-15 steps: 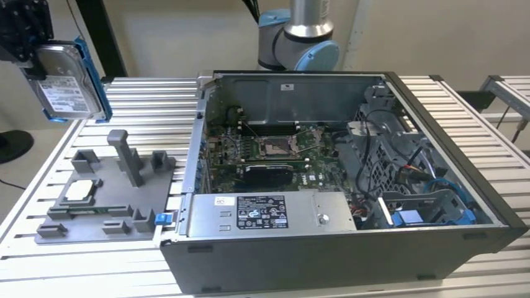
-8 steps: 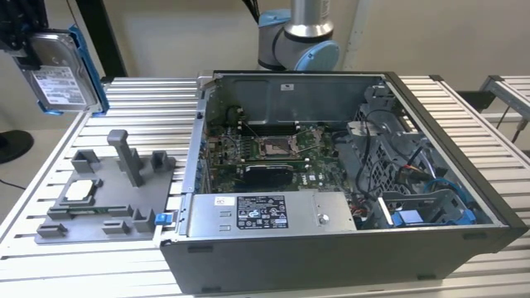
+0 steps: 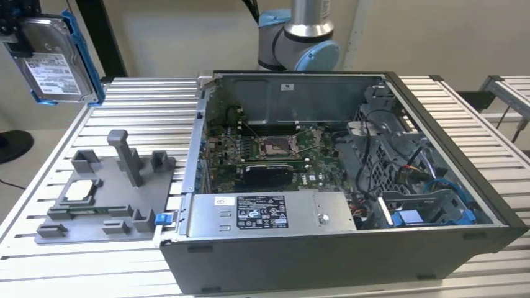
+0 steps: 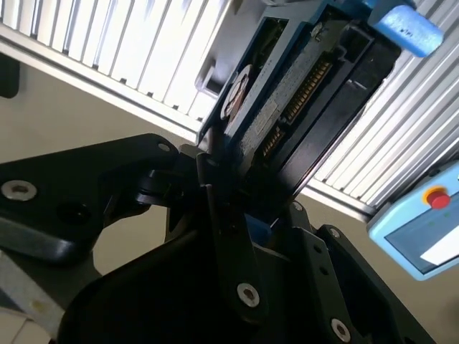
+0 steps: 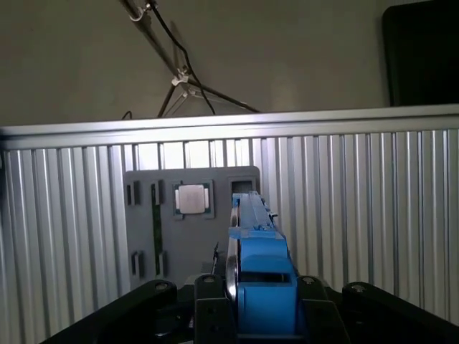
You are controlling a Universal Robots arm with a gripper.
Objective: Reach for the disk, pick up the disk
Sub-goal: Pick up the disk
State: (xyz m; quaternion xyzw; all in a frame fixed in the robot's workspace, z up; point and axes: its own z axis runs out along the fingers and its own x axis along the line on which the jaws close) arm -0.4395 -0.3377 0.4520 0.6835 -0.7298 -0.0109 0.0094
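The disk [image 3: 56, 62], a silver-grey hard drive with a white label and blue side rails, hangs upright high in the air at the exterior view's upper left, well above the slatted table [image 3: 149, 105]. My gripper [image 3: 10, 26] is shut on it from the frame's edge. In the second wrist view the disk [image 4: 301, 93] shows its connector edge, clamped between the black fingers [image 4: 215, 208]. The first wrist view looks along the blue rail of the disk [image 5: 262, 258], with the gripper [image 5: 258, 294] around it, above the grey fixture plate [image 5: 190, 229].
The grey fixture plate [image 3: 99, 205] with posts holds a small white-topped chip [image 3: 80, 190]. An open computer case [image 3: 463, 180] stands to the exterior view's right, with a grey labelled box [image 3: 265, 214] at its front. The arm's base [image 3: 298, 37] rises behind it. A pendant [image 4: 423, 229] lies nearby.
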